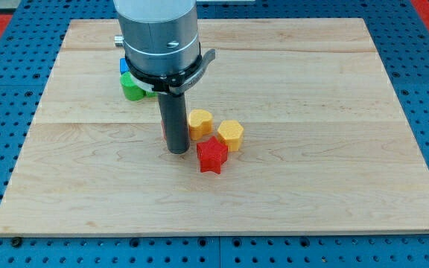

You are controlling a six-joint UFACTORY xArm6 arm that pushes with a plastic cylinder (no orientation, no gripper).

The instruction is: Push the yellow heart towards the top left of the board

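We note a pale wood board (334, 112) with grain lines, on blue pegboard (423, 67); yellow heart (199, 121), yellow hexagon (230, 134), red star (212, 155); green block (131, 88), blue block (124, 65); dark rod.

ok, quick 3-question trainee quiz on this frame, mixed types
1. True or false: the yellow heart touches the yellow hexagon.
2. Which block lies nearest my tip? A) green block B) red star C) yellow hexagon
3. Fill in: the arm hides most of the blue and ____ blocks near the view's top.

Key:
1. False: a narrow gap shows between them.
2. B, just to the tip's right in the view.
3. green
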